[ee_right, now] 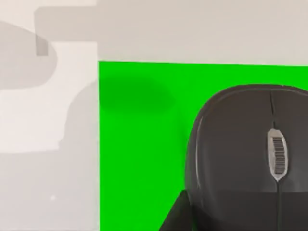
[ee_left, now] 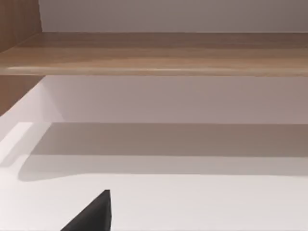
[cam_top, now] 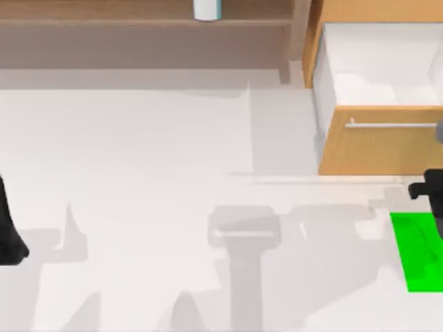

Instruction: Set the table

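Observation:
The white table carries a bright green patch near its right edge. My right gripper hangs at the right edge of the top view, just behind that patch. In the right wrist view it is shut on a dark grey computer mouse with a scroll wheel. The mouse is over the green patch, and a soft shadow lies on the green beside it. One black finger rests against the mouse's side. My left arm is parked at the table's left edge.
A light-wood drawer cabinet stands at the back right, its drawer pulled open with a white inside. A brown wooden shelf runs along the back, holding a white container. The left wrist view faces the shelf board.

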Robot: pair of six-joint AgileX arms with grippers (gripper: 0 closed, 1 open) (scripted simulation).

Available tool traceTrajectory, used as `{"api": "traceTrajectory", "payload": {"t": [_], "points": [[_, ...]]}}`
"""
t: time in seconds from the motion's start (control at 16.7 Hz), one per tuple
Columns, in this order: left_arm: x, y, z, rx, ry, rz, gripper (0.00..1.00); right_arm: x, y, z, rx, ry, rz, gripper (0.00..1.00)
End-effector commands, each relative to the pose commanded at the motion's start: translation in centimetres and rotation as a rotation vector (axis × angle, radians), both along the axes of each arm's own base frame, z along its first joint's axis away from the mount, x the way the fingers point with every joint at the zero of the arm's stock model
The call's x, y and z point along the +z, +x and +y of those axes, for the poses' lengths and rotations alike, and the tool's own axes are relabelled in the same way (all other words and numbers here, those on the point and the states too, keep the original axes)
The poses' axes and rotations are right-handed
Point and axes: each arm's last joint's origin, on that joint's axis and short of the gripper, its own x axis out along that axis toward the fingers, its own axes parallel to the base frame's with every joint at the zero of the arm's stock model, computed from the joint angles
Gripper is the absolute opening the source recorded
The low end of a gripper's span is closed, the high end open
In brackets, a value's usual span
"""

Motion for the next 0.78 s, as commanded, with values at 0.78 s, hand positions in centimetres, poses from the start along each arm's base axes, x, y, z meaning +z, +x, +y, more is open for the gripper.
{"api": "traceTrajectory", "payload": {"t": [0.78], "points": [[0.0,0.0,0.0,0.0,0.0,0.0,1.0,-1.4,-0.2,-0.1,-0.001,-0.004,0.034,0.0]]}}
